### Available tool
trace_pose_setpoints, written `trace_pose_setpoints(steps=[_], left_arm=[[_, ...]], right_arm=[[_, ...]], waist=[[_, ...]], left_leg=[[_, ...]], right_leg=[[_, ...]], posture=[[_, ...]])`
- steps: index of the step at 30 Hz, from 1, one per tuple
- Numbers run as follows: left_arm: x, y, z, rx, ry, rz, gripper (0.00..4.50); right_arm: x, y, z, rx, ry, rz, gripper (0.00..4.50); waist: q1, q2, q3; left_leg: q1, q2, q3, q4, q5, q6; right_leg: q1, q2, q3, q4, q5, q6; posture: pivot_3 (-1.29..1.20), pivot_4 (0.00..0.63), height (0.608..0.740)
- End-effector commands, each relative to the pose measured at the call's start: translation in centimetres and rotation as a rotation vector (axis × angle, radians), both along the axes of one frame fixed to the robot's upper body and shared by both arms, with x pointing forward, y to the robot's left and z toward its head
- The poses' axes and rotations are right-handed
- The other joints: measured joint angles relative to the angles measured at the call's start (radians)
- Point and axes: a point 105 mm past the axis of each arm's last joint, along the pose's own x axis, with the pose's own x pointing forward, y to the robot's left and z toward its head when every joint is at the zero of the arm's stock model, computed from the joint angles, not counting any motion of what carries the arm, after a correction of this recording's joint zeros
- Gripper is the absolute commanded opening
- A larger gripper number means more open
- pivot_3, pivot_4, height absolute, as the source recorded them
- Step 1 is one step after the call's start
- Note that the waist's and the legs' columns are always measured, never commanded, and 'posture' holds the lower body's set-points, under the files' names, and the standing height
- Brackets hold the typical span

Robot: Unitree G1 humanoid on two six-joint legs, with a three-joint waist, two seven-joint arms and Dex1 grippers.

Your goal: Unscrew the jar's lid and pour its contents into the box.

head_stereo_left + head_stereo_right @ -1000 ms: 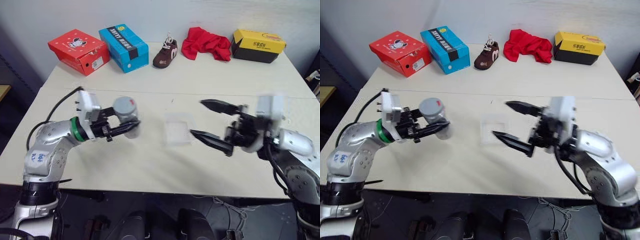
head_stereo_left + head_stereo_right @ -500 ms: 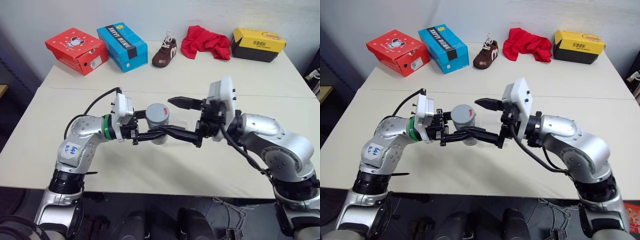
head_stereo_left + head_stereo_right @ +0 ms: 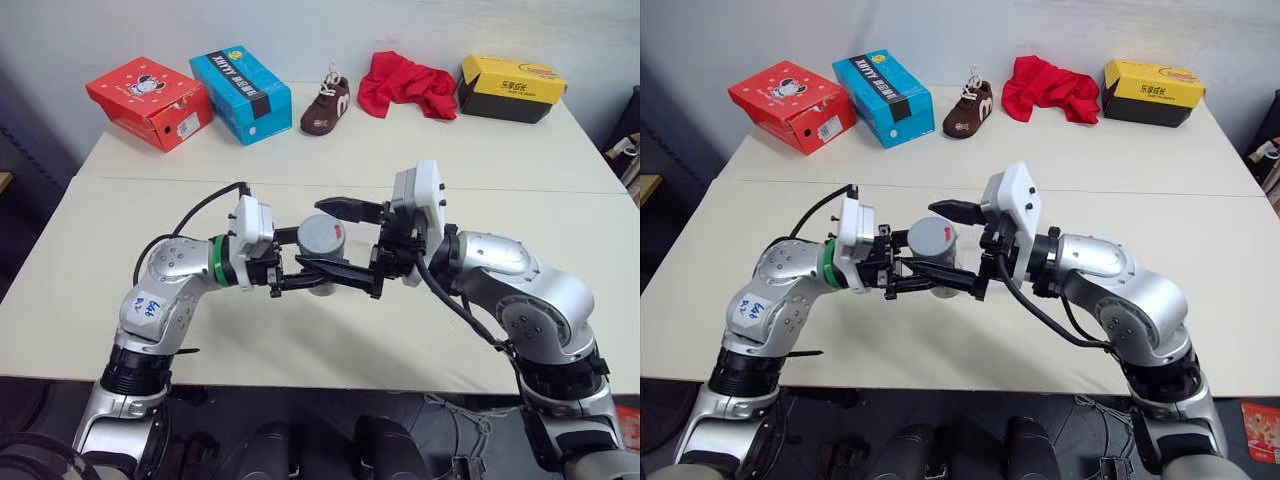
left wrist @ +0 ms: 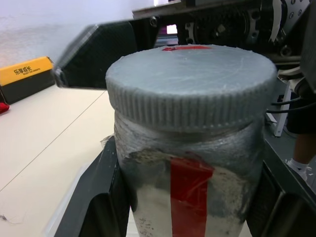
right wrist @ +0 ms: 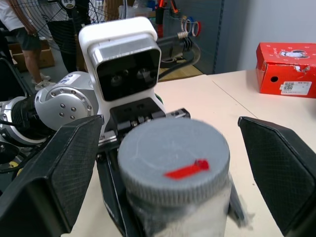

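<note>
From the head cameras, at frame centre, my left pincer (image 3: 300, 272) pinched the jar (image 3: 320, 255) above the table (image 3: 560, 210) while my right pincer (image 3: 335, 245) stood spread either side of the lid (image 3: 321, 235); squaring those fingers on the ribbed rim before twisting looked wisest. The wrist views showed the lid's red mark, and the blue shoebox (image 3: 240, 80) at upper left carried lettering I could not read.
</note>
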Motion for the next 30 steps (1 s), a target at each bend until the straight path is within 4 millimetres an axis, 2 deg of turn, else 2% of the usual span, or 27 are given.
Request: trace_pose_setpoints(steps=[1,8,12,15,16,20,23,27,30], left_arm=[[-0.7,-0.5,0.9,-0.01,-0.057,-0.026,2.37],[-0.6,-0.4,0.9,-0.013,-0.057,-0.025,2.37],[-0.5,-0.3,0.9,-0.015,-0.059,-0.023,2.37],[-0.5,-0.3,1.0,-0.021,-0.06,-0.021,2.37],[-0.5,-0.3,1.0,-0.021,-0.06,-0.023,2.37],[-0.6,-0.3,1.2,-0.026,-0.059,-0.042,2.37],[-1.0,-0.3,1.2,-0.023,-0.047,-0.095,2.37],[-3.2,-0.4,1.5,-0.013,-0.061,-0.304,2.37],[-4.0,-0.2,1.3,0.021,-0.078,-0.388,2.37]], right_arm=[[-0.5,0.1,1.2,0.022,-0.038,0.017,4.5],[-0.2,0.3,1.2,0.006,-0.045,0.011,4.5],[-0.3,0.3,1.1,0.006,-0.043,0.016,3.66],[-0.3,0.3,0.9,-0.003,-0.04,0.022,2.61],[-0.3,0.2,0.9,-0.006,-0.039,0.023,2.51],[-0.5,0.1,0.9,-0.015,-0.043,0.057,2.51],[-1.4,-0.2,0.9,-0.049,-0.043,0.167,2.51],[-2.9,-1.5,1.5,-0.134,-0.027,0.397,2.51],[-3.1,-1.9,2.1,-0.168,-0.024,0.463,2.51]], waist=[[-0.001,0.0,0.0],[-0.002,0.0,0.0],[-0.001,0.0,0.0],[-0.001,0.0,0.0],[-0.001,0.0,0.0],[-0.001,0.0,0.0],[-0.001,0.0,0.0],[-0.001,0.0,0.0],[-0.003,0.0,0.0]], left_leg=[[0.0,0.0,0.0,0.0,0.0,0.0],[0.0,0.0,0.0,0.0,0.0,0.0],[0.0,0.001,0.0,0.0,0.0,0.0],[0.0,0.0,0.0,0.0,0.0,0.0],[0.0,0.001,0.0,0.0,0.0,0.0],[0.0,0.001,0.0,0.0,0.0,0.0],[0.0,0.001,0.0,0.0,0.0,0.0],[0.0,0.001,0.0,0.0,0.0,0.0],[0.0,0.002,0.0,0.0,0.0,0.0]], right_leg=[[0.0,0.0,0.0,0.0,0.0,0.0],[0.0,-0.001,0.0,0.0,0.0,0.0],[0.0,-0.001,0.0,0.0,0.0,0.0],[0.0,-0.001,0.0,0.0,0.0,0.0],[0.0,-0.001,0.0,0.0,0.0,0.0],[0.0,-0.001,0.0,0.0,0.0,0.0],[0.0,-0.001,0.0,-0.001,0.0,0.0],[0.0,0.0,0.0,-0.001,0.0,0.0],[0.0,-0.004,0.0,-0.002,0.0,0.0]], posture=[[0.0,0.15,0.74],[0.0,0.15,0.74],[0.0,0.15,0.74],[0.0,0.15,0.74],[0.0,0.15,0.74],[0.0,0.15,0.74],[0.0,0.15,0.74],[0.0,0.15,0.74],[0.0,0.15,0.74]])
